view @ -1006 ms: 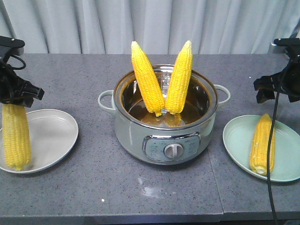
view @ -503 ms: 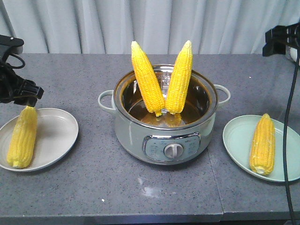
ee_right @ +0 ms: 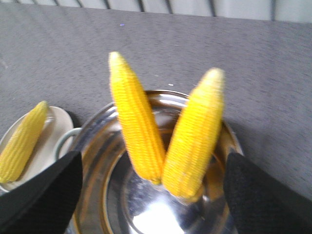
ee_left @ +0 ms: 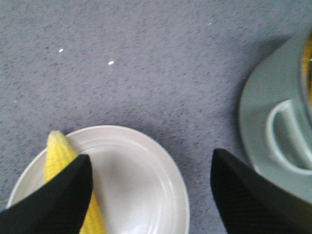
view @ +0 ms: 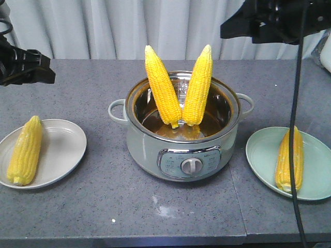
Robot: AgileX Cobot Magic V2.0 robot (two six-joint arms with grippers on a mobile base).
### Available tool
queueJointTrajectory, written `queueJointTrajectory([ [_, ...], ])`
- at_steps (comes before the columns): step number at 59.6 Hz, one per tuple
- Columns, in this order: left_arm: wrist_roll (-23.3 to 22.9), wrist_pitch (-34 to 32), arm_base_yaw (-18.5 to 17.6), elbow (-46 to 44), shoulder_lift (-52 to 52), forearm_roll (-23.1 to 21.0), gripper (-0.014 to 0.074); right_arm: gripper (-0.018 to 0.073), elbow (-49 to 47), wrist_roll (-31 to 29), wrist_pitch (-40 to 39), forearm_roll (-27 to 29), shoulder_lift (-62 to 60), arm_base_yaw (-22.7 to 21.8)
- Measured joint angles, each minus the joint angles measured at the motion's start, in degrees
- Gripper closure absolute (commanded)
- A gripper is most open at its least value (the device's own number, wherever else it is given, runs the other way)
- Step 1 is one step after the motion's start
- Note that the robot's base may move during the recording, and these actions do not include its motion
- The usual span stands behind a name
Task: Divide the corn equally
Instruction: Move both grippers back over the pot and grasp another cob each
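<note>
Left tool (ee_left: pixel 152 161): spread wide, nothing gripped. Poised above the white plate (ee_left: pixel 141 185), clear of it, with the pot's handle off to one side in the wrist view. Beneath one dark finger, untouched: the tapered tip of the first cob (ee_left: pixel 58 151), lying flat along the plate's outer side.

Right tool (ee_right: pixel 153 161): also wide apart and empty. High over the pot (view: pixel 181 150), a finger on either side of the two standing cobs in the wrist view, touching neither.

Inside the pot: left pot cob (view: pixel 162 85) and right pot cob (view: pixel 198 85), both upright. Leaning apart in a V, lower ends close together at the bottom, pointed tips well above the rim.

To the pot's other side, well apart from it: pale green plate (view: pixel 261 152). On it, the fourth cob (view: pixel 283 165), lying lengthwise, tip toward the curtain (view: pixel 103 26). In front of that cob, crossing it: a hanging black cable (view: pixel 295 82).

Under everything: grey speckled worktop (view: pixel 103 206), pot in the middle, one plate on each flank. One cob per plate, two in the pot.
</note>
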Motion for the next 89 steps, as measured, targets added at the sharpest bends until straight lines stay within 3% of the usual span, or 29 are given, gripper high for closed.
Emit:
queueJointTrajectory([
  [7, 2.67, -0.21, 0.0, 0.0, -0.26, -5.97, 0.0093, -0.0022, 0.0, 0.76, -3.32, -1.5, 2.79, 2.91],
  [15, 4.93, -0.15, 0.0, 0.0, -0.26, -9.8, 0.0093, -0.0022, 0.0, 1.89, -7.24, -4.29, 6.82, 4.59],
  [34, 5.61, -0.15, 0.0, 0.0, -0.26, -10.6, 0.0093, -0.0022, 0.07, 2.45, -17.59, -4.75, 14.54, 5.17],
  [47, 5.61, -0.15, 0.0, 0.0, -0.26, -10.7, 0.0093, -0.0013, 0.07, 2.09, -19.06, -4.11, 17.98, 5.17],
  [55, 5.61, -0.15, 0.0, 0.0, -0.26, -10.7, 0.0093, 0.0091, 0.25, 1.47, -19.06, -3.95, 18.92, 5.17],
  [72, 5.66, -0.15, 0.0, 0.0, -0.26, -10.71, 0.0093, 0.0572, 0.25, 1.21, -19.0, -2.7, 18.75, 5.31],
  [89, 5.66, -0.53, 0.0, 0.0, -0.26, -10.88, 0.0093, 0.0568, 0.42, -2.4, -19.31, -3.54, 9.98, 5.07],
])
